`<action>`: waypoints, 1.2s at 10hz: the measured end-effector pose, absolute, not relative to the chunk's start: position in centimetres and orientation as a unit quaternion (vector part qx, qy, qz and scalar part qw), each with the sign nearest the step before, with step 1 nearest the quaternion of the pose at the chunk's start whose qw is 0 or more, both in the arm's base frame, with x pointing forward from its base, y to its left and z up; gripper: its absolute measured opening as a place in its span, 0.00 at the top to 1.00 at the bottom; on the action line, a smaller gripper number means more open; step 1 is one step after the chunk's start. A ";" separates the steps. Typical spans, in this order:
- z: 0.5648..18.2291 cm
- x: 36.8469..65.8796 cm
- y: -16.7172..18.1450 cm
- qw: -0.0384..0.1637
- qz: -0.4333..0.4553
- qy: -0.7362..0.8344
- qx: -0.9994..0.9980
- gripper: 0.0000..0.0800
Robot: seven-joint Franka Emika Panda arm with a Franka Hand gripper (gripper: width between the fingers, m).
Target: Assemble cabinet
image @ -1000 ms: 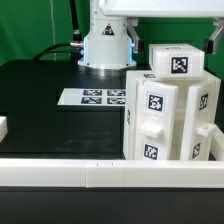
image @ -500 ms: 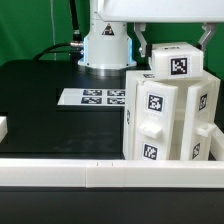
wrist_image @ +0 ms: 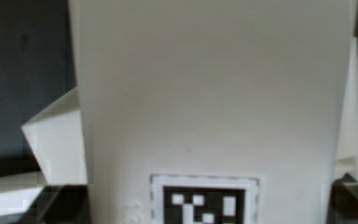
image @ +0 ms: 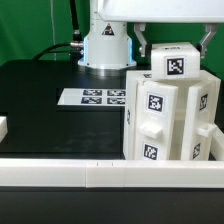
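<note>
The cabinet body (image: pixel 170 115) is a tall white boxy piece with several black-and-white tags, standing at the exterior view's right. A smaller white tagged block (image: pixel 176 62) sits on top of it. My gripper (image: pixel 176 40) is above that block, one finger (image: pixel 143 40) on each side of it, the jaws spread wide and most likely against its sides. In the wrist view the white block (wrist_image: pixel 202 90) fills the space between my fingers (wrist_image: pixel 48 203), its tag (wrist_image: pixel 202 205) low in the frame. I most likely have a grip on it.
The marker board (image: pixel 95 97) lies flat on the black table, to the exterior view's left of the cabinet. The robot base (image: pixel 105 45) stands behind it. A white rail (image: pixel 80 172) runs along the near edge. A small white piece (image: pixel 3 128) sits at the far left.
My gripper has stayed in place around the top block; both fingers still show beside it. The jaws have closed partway in the last half second.
</note>
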State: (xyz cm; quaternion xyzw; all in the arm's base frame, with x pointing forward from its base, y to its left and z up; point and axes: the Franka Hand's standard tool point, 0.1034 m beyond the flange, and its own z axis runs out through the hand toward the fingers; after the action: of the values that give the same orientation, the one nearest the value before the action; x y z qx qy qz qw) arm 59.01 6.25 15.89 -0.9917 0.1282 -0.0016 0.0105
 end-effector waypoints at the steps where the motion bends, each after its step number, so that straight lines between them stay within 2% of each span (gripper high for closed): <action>1: 15.9 59.0 6.4 0.010 -0.001 0.188 -0.982 0.31; 7: 15.8 58.9 6.7 0.022 0.008 0.473 -0.881 0.31; 12: 15.7 58.9 7.1 0.027 0.020 0.647 -0.762 0.31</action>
State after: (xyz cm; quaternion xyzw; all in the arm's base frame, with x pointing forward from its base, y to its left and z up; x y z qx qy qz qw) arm 58.89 7.08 15.70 -0.7617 0.6470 0.0203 0.0269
